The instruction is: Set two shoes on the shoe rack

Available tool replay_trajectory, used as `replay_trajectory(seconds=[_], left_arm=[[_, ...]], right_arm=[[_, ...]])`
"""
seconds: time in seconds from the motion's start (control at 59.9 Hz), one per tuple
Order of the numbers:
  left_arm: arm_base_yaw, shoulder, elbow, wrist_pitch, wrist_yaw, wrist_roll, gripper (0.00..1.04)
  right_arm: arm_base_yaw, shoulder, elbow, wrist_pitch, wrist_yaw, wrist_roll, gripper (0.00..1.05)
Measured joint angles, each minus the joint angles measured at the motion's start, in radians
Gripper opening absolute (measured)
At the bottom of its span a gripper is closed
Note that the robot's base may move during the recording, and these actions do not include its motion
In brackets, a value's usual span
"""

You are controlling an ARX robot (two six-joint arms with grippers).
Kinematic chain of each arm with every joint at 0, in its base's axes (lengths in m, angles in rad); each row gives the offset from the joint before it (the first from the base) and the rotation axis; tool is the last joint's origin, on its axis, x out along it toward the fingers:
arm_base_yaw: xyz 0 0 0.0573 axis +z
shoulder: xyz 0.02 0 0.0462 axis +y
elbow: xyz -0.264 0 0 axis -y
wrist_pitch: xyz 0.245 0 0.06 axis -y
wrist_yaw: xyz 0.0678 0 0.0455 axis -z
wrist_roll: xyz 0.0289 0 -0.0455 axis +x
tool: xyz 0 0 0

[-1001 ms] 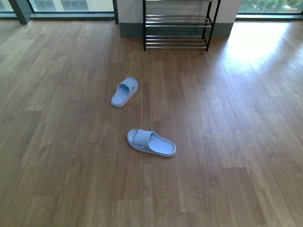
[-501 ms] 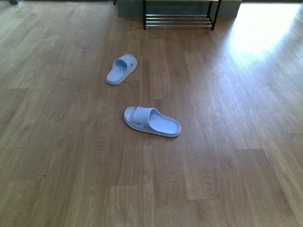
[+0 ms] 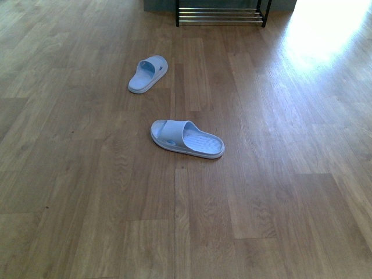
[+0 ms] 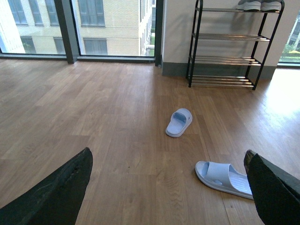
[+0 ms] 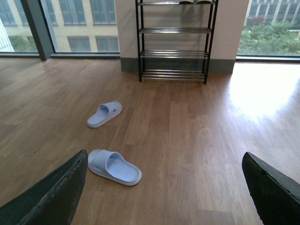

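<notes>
Two light blue slide shoes lie on the wooden floor. The near shoe [image 3: 187,139] lies on its sole, pointing sideways. The far shoe [image 3: 147,74] lies closer to the shoe rack [image 3: 220,16], whose lowest chrome rods show at the top edge. In the left wrist view my left gripper [image 4: 168,154] is open above the floor, the near shoe [image 4: 222,174] by one finger and the far shoe [image 4: 179,122] beyond. My right gripper [image 5: 165,157] is open and holds nothing, with the near shoe [image 5: 114,167] next to one finger. Neither arm shows in the front view.
The black-framed rack [image 4: 225,36] stands against a pale wall between large windows [image 4: 112,26]. A pair of grey shoes [image 4: 258,5] sits on its top tier. Bright sunlight falls on the floor [image 3: 325,29] at the right of the rack.
The front view has closed in and tipped down: both shoes look larger and sit higher in the picture, and only the rack's lowest tier remains in view. The shoes lie where they were.
</notes>
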Motion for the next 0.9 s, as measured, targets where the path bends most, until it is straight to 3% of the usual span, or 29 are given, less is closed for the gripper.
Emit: replay_trajectory(seconds=[0.901], left_arm=[[0.000,0.000,0.000,0.000,0.000,0.000,0.95]], right_arm=[[0.000,0.000,0.000,0.000,0.000,0.000,0.95]])
